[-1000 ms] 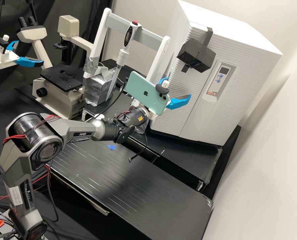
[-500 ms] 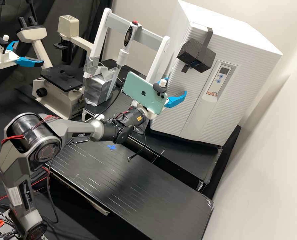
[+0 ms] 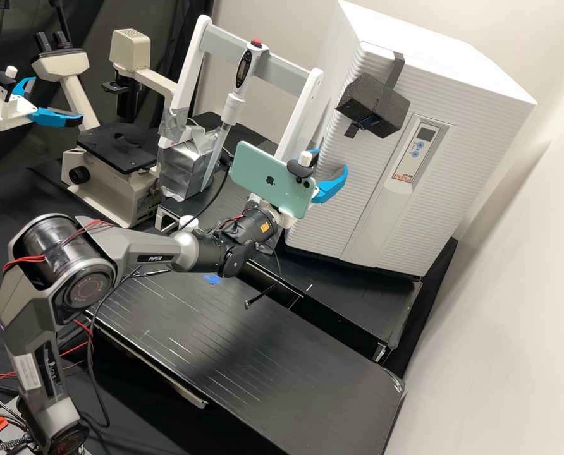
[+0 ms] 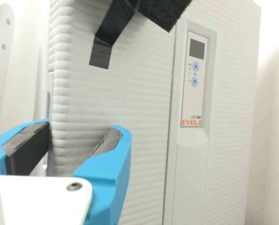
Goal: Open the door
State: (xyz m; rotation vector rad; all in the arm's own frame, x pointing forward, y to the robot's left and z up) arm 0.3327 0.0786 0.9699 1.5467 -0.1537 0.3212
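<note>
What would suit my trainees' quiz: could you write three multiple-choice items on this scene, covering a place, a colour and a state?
1. Where is the dark block?
A) On the microscope
B) At the front of the white cabinet
C) On the floor

2. What colour are the fingers of the tool?
A) Blue
B) Red
C) Yellow

3. How do they stand?
A) Pressed together
B) Crossed
C) Apart

1: B, a dark strap runs down to it there. 2: A, both views show it. 3: C, the wrist view shows a gap.

Before me, the ribbed white door stands upright and closed on the white cabinet's front.
</note>
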